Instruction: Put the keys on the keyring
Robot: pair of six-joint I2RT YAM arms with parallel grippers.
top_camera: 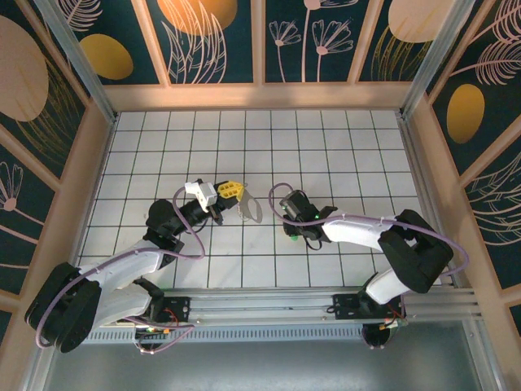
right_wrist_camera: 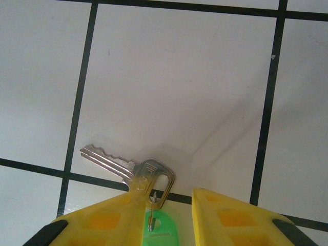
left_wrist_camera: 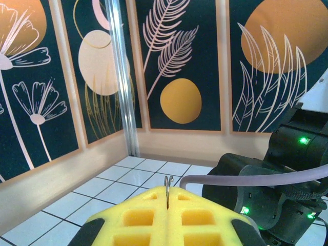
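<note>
The key is silvery and lies flat on the white tiles, its blade pointing left. A small link joins its head to a bright green tag. My right gripper stands open right over them, the green tag in the gap between the jaws. The left yellow finger overlaps the key's head. My left gripper is shut on the keyring, whose thin metal edge pokes up between the yellow pads. From above, the keyring hangs as a pale loop off the left gripper, beside the right gripper.
The right arm's black wrist body and a grey cable sit close on the right of the left gripper. Wooden walls with painted panels close in the tiled floor on three sides.
</note>
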